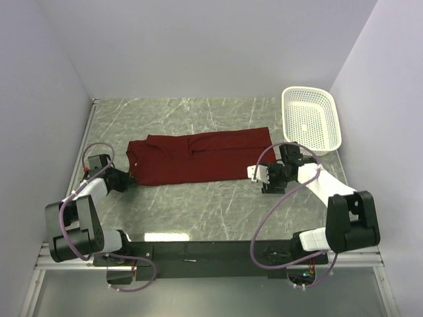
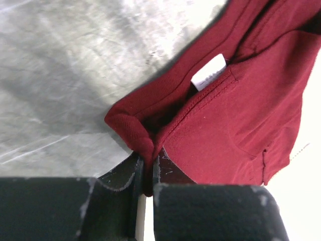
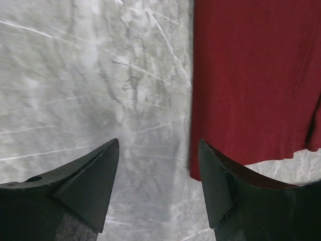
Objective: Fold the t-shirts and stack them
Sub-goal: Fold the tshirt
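Observation:
The maroon t-shirt [image 1: 198, 157] lies across the middle of the table, folded into a long band. My left gripper [image 1: 129, 178] is shut on its left end near the collar; in the left wrist view [image 2: 148, 173] the cloth [image 2: 235, 115] is pinched between the jaws, with a white neck label [image 2: 209, 72] showing. My right gripper [image 1: 254, 173] is open and empty, just off the shirt's near right corner. In the right wrist view [image 3: 159, 165] that corner [image 3: 251, 85] lies beside my right finger [image 3: 220, 191].
A white mesh basket [image 1: 310, 120] stands at the back right, tilted against the wall side. Grey marble tabletop [image 1: 218, 211] lies between the shirt and the arm bases. Walls close in on the left, back and right.

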`<state>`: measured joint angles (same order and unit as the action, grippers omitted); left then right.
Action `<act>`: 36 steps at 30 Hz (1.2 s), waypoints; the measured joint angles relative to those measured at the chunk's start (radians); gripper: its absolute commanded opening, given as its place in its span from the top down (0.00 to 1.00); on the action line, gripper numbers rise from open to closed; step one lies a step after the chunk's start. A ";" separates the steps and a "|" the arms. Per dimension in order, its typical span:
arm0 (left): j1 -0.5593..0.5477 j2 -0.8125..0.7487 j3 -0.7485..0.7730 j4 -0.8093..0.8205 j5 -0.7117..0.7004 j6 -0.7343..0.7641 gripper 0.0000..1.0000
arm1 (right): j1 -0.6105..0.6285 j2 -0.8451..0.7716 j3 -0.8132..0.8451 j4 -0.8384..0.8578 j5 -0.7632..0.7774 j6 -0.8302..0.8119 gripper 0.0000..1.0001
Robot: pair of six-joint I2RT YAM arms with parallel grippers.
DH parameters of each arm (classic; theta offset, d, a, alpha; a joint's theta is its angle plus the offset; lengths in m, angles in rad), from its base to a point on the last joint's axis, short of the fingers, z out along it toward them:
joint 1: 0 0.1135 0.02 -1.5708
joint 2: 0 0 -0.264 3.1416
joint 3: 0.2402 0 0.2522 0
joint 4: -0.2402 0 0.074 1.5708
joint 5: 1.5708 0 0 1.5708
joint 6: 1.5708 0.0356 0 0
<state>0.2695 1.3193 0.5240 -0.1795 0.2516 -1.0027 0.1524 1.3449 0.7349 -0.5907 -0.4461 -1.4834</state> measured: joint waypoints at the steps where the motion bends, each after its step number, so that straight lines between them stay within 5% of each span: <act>1: 0.002 0.000 0.000 -0.006 -0.003 0.003 0.97 | 0.000 0.021 0.007 0.005 0.005 -0.007 0.31; 14: 0.015 0.007 0.000 -0.021 -0.003 0.023 0.97 | 0.028 0.198 0.076 0.150 0.123 0.011 0.43; 23: 0.022 0.027 0.000 -0.023 0.000 0.038 0.97 | 0.064 0.264 0.124 0.180 0.184 0.041 0.82; 25: 0.027 0.034 0.009 -0.028 0.001 0.043 0.97 | 0.066 0.261 0.122 0.159 0.185 0.035 0.98; 36: 0.057 0.257 0.237 -0.071 0.011 0.089 0.98 | 0.224 -0.095 -0.057 -0.114 0.192 -0.035 1.00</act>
<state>0.3264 1.5761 0.7609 -0.2501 0.2630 -0.9142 0.3759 1.2503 0.6781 -0.7048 -0.2543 -1.5188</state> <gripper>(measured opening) 0.099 0.012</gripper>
